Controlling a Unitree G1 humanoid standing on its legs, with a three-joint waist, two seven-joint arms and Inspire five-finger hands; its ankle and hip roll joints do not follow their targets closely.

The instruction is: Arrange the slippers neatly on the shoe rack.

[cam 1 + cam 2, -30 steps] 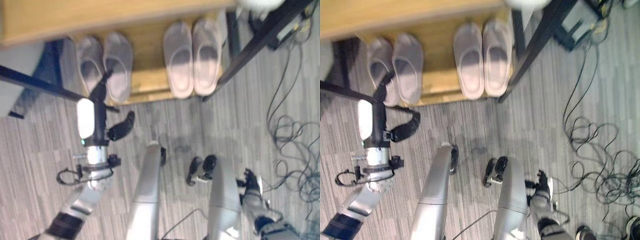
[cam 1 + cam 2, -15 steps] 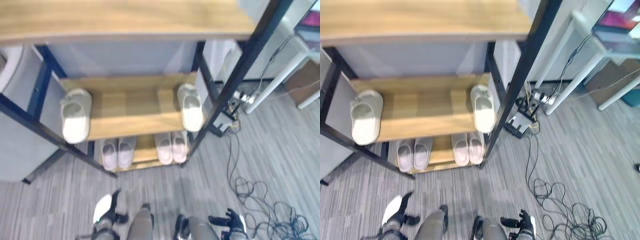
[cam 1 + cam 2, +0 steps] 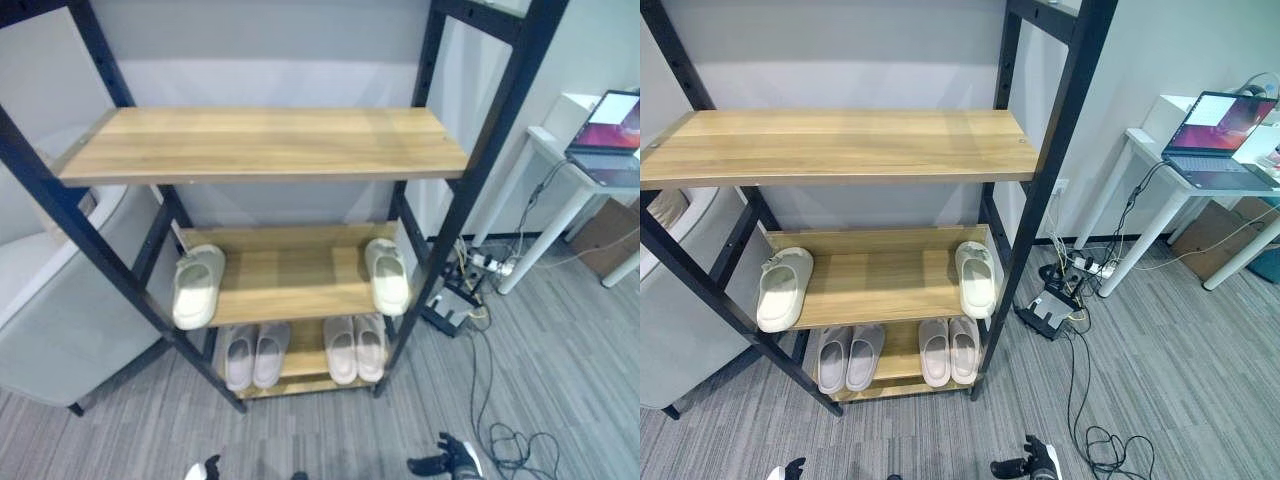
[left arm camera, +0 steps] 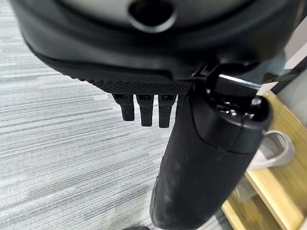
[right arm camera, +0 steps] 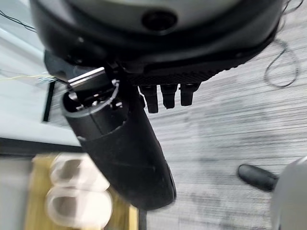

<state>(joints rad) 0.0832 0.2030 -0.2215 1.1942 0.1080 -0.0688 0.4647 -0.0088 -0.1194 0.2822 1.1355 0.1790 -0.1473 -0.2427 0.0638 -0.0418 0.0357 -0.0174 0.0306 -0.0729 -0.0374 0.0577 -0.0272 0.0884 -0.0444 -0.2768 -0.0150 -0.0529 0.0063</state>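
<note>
Shelving of black frame and wood, the shoe rack [image 3: 840,145], holds two cream slippers [image 3: 780,288] at opposite ends of its middle shelf and two grey pairs [image 3: 848,356] on the bottom. Left hand [image 4: 144,108] and right hand [image 5: 168,96] hang empty, fingers relaxed.

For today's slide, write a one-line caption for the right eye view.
Shoe rack with two cream slippers apart on the middle shelf, two pink pairs below.

Grey striped carpet floor [image 3: 1200,380], pale grey wall [image 3: 840,60] behind, white desk [image 3: 1160,150] w/ open laptop [image 3: 1215,120] at right, cables [image 3: 1090,400] on floor.
</note>
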